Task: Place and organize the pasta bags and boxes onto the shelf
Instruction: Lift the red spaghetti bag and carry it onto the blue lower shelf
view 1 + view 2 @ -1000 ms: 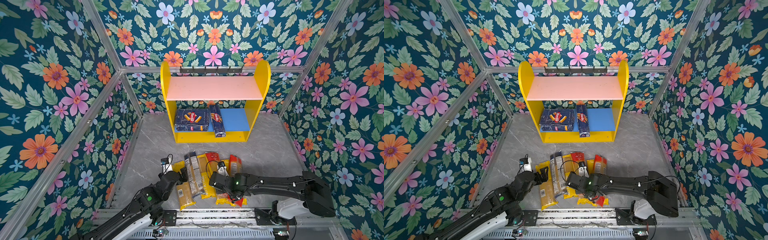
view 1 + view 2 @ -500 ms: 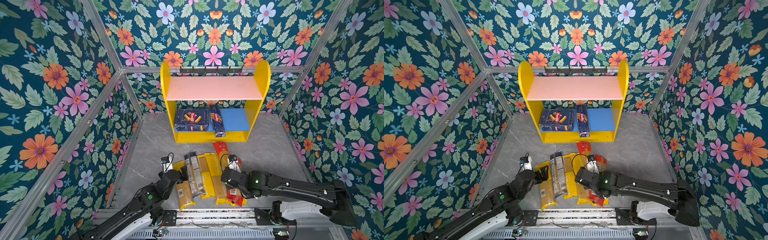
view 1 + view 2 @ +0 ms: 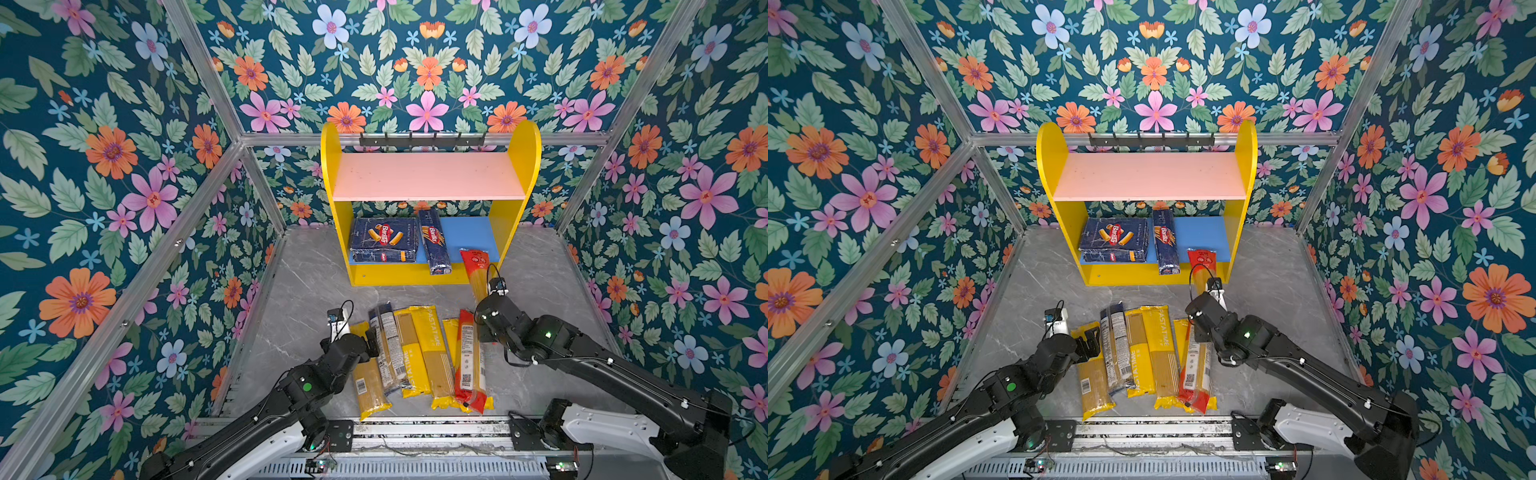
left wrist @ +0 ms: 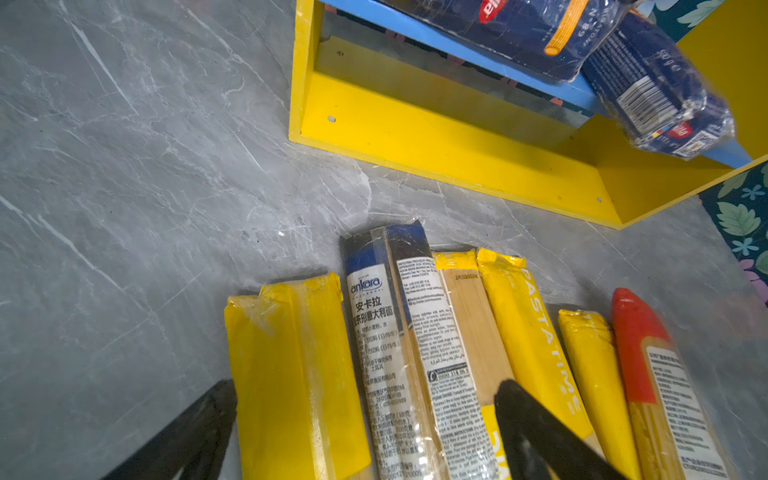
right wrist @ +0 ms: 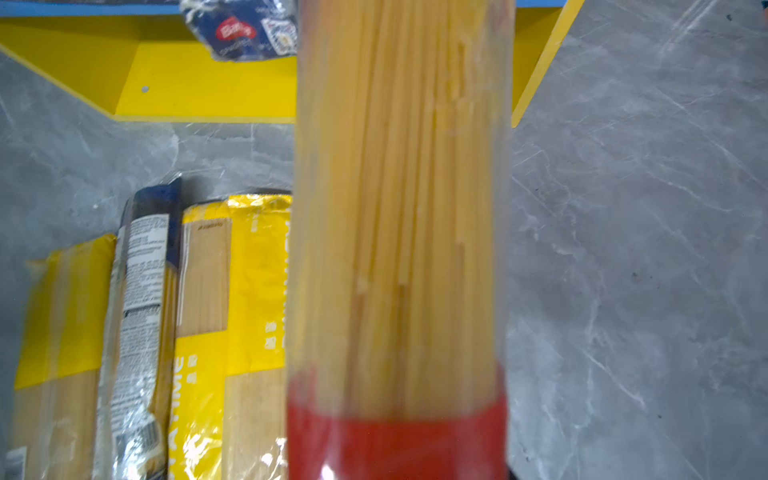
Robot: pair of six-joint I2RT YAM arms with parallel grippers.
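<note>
Starting at the near edge: hovering with the left gripper [image 4: 365, 399] spread wide above the row of bags, straddling a yellow bag [image 4: 291, 374] and the navy ankara bag [image 4: 370, 316], clutching nothing, barely shifted from a second ago. Counting six packets flat on the grey marble tabletop [image 3: 307, 282], among them the PASTATIME bag [image 3: 430, 340] and, at the 3 o'clock end, the resting red-and-clear bag [image 3: 467, 361].

Now the real change: up and out of that row with the right gripper [image 3: 484, 301], pinched tight on the near end of the held red-and-clear bag [image 3: 478, 274]! Down among the packets a second ago, lifted half a second ago, now swung toward 12 o'clock, red far tip level with the front lip of the shelf [image 3: 415, 276]; touching or not, hard to tell.

Further back, spotting the rigatoni box [image 3: 384, 239] and spaghetti box [image 3: 434, 245] lying on the blue lower board [image 3: 469, 235], with bare blue at their 3 o'clock, probably the slot for this bag. Leaving the pink upper board [image 3: 428, 174] bare. Judging two boxes home, first bag nearly in, six to go.
</note>
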